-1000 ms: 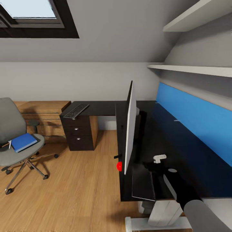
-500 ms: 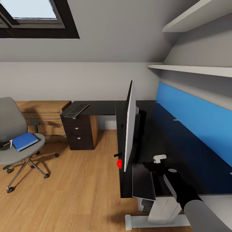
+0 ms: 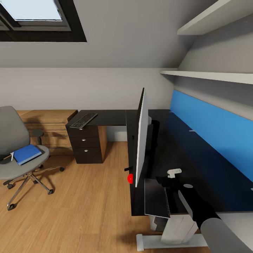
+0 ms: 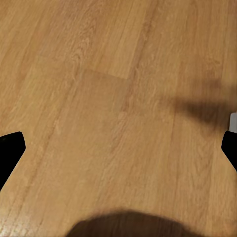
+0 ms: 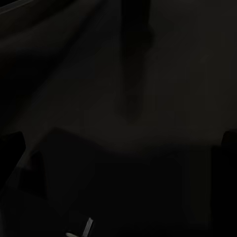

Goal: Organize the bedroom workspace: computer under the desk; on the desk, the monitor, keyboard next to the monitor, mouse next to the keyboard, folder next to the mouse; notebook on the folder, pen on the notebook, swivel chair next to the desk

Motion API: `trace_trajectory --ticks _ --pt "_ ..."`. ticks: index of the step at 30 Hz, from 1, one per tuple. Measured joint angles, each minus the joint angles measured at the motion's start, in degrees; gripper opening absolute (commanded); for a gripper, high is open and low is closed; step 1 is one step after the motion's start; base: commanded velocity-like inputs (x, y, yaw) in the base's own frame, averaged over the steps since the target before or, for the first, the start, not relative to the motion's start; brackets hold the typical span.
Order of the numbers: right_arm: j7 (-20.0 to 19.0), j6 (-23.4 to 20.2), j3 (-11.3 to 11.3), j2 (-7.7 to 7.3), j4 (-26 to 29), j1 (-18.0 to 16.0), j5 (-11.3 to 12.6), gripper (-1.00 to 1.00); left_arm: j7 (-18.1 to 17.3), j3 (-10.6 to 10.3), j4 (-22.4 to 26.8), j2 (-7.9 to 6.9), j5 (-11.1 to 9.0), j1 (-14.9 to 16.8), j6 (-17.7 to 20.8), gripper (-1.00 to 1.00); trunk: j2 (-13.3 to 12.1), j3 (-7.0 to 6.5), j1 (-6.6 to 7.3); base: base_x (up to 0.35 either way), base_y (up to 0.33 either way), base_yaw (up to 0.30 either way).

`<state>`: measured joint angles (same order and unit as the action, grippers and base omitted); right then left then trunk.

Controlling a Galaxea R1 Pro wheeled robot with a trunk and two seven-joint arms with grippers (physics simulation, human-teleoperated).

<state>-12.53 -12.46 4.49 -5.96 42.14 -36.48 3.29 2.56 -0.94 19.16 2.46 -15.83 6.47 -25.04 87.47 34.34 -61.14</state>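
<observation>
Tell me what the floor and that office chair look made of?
The floor looks like light wood planks with visible grain and a slight sheen, possibly laminate. The swivel chair seems to have matte grey fabric padding, and shiny chrome-like metal legs that catch the light.

— What's on the desk [image 3: 196, 165]?
— The monitor [image 3: 141, 140] stands edge-on at its 9 o'clock rim; the keyboard [image 3: 83, 120] lies on the far wing at 11.
— And the floor [image 3: 88, 196]?
— The swivel chair [image 3: 19, 151] at 9, the blue folder [image 3: 25, 154] on its seat.

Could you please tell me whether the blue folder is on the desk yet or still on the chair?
On the chair: the folder lies flat on the swivel chair seat.
</observation>
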Motion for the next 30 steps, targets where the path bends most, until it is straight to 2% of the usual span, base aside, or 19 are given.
trace_trajectory --ticks 10,30 --pt "0.11 -0.02 -0.08 -0.03 0.00 0.00 0.11 1.00 0.06 0.00 -0.02 0.00 0.00 0.00 0.03 1.00 0.00 0.00 -0.01 -0.086 0.000 0.000" --pt "0.17 0.40 -0.09 -0.03 -0.20 0.00 0.02 1.00 0.07 0.00 -0.02 0.00 -0.01 0.00 0.00 1.00 0.00 0.00 0.00 -0.007 0.000 0.000"
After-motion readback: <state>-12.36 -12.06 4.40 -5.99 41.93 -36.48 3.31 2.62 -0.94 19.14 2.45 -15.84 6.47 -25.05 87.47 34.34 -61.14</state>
